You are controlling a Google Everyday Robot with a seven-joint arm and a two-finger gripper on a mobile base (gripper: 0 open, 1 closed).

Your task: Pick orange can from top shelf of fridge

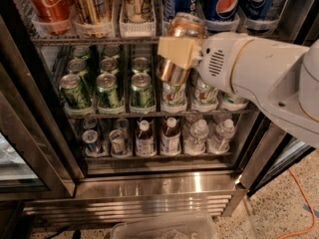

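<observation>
One orange can (172, 73), tool (178, 51) clamped on it (tilted), before the top shelf (75, 40)

My gripper (175, 59) is in the upper middle of the frame. Its finger (177, 50) is a flat, pale tan block. My wrist (222, 76) is round and white, with rows of little dark slots (215, 62) and a thin gold ring (238, 54). My arm (279, 73) is big, smooth and grey-white, with one small dark dot (282, 103).
</observation>
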